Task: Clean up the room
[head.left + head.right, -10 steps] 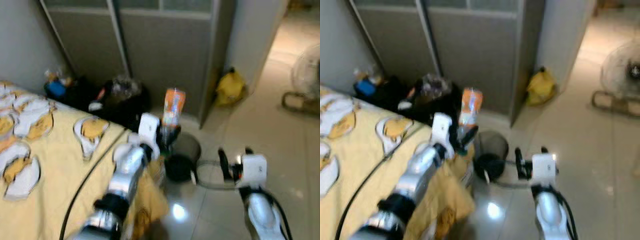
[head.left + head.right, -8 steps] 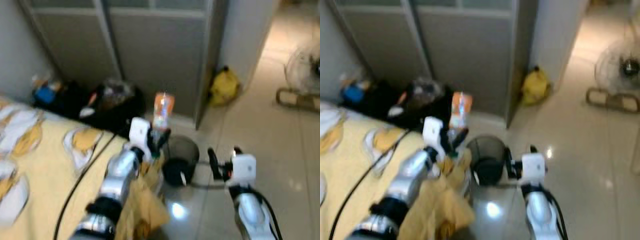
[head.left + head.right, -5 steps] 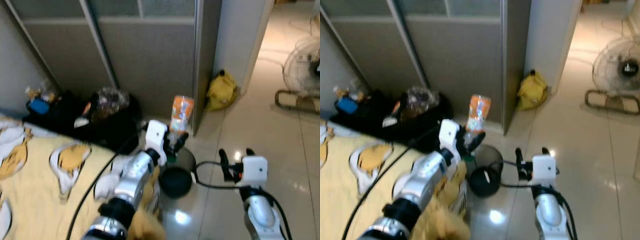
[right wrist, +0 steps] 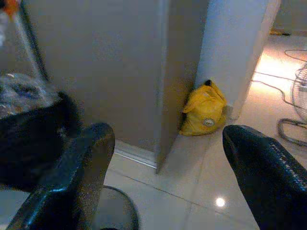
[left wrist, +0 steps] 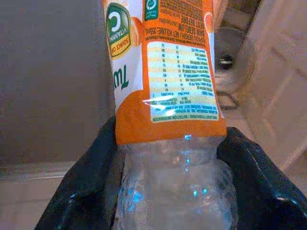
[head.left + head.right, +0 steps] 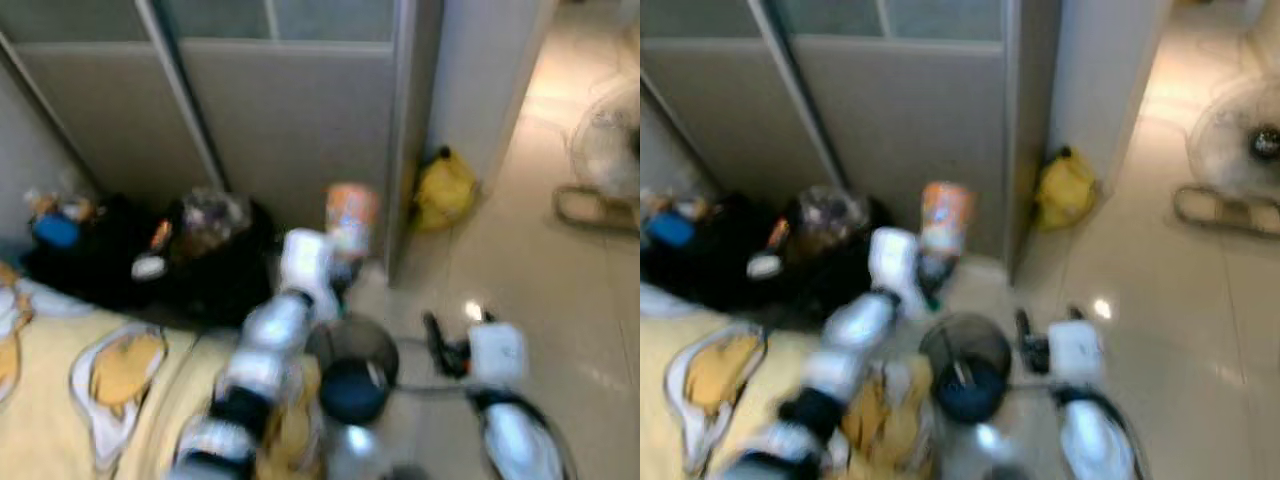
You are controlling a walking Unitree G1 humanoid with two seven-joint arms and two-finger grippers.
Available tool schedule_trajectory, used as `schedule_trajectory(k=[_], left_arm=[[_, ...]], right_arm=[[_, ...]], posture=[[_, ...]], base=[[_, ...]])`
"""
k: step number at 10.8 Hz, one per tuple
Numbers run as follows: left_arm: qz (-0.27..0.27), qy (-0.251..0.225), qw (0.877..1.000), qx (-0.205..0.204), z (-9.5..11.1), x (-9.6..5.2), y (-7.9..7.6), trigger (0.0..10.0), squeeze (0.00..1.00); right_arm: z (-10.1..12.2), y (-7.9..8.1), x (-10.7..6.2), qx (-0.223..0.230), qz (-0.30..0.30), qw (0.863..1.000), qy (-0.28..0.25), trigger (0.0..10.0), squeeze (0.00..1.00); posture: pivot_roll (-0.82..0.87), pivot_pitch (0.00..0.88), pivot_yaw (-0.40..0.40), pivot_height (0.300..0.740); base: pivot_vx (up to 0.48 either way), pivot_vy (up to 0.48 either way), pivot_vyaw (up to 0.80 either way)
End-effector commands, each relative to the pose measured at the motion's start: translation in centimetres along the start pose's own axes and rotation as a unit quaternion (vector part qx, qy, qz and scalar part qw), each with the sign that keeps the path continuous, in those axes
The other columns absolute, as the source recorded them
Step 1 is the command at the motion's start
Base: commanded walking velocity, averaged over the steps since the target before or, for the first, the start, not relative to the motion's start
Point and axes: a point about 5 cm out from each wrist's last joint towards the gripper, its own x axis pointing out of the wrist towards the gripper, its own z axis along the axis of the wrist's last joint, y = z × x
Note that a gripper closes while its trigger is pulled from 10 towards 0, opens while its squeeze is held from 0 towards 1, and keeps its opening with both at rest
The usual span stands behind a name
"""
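Orange-labelled plastic bottle (image 5: 165, 110), gripped between black claw (image 5: 170, 191) fingers (image 5: 81, 191)

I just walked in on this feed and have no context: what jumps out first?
The left pincer grips a clear plastic bottle with an orange label, holding it above a round wire bin lined with a dark bag on the glossy floor. Beside it the right pincer hangs open and empty. A yellow bag sits at the corner of the grey wardrobe.

Tile floor (image 6: 560, 300): wire bin (image 6: 352, 350), yellow bag (image 6: 445, 190), fan base (image 6: 598, 210).
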Motion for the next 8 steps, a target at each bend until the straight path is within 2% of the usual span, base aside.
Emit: schedule_trajectory(k=[1,2,3,4,5,6,7,8], left_arm=[[0.012,0.013,1.000,0.009,-0.2,0.0,0.6,10.0,0.00],[0.009,0.099,0.993,0.060,-2.4,1.4,-1.6,10.0,0.00],[0.036,0.165,0.982,0.084,-3.9,1.4,-1.7,10.0,0.00],[0.030,0.198,0.973,0.113,-4.6,1.5,-2.2,10.0,0.00],[0.037,0.206,0.968,0.135,-4.7,1.6,-2.5,10.0,0.00],[0.046,0.211,0.965,0.149,-4.7,1.9,-2.9,10.0,0.00],[0.042,0.212,0.964,0.154,-4.7,2.1,-3.3,10.0,0.00],[0.031,0.201,0.968,0.149,-4.3,2.5,-4.3,10.0,0.00]], right_arm=[[0.8,1.3,0.0,0.007,0.024,1.000,-0.013,10.0,0.00],[-0.2,1.9,-1.3,0.010,0.042,0.999,0.015,10.0,0.00],[-0.6,2.8,-3.2,0.017,0.045,0.998,0.032,10.0,0.00],[-0.9,3.4,-5.4,0.027,0.039,0.997,0.054,10.0,0.00],[-1.3,3.8,-7.4,0.034,0.033,0.996,0.076,10.0,0.00],[-1.2,4.8,-10.9,0.047,0.018,0.993,0.109,10.0,0.00],[-0.7,5.7,-12.4,0.056,0.015,0.991,0.118,10.0,0.00],[0.3,7.5,-14.2,0.061,0.024,0.990,0.127,10.0,0.00]], posture=[[-0.19,0.000,0.128,0.740],[-0.20,0.000,0.135,0.740],[-0.24,0.058,0.166,0.740],[-0.28,0.124,0.183,0.740],[-0.32,0.193,0.204,0.740],[-0.36,0.270,0.219,0.740],[-0.38,0.309,0.229,0.740],[-0.40,0.357,0.244,0.740]], base=[[0.461,0.000,0.00],[0.000,0.000,0.00],[0.000,0.000,0.00],[0.000,0.000,0.00],[0.000,0.000,0.00],[0.000,0.000,0.00],[0.000,0.000,0.00],[0.000,0.000,0.00]])
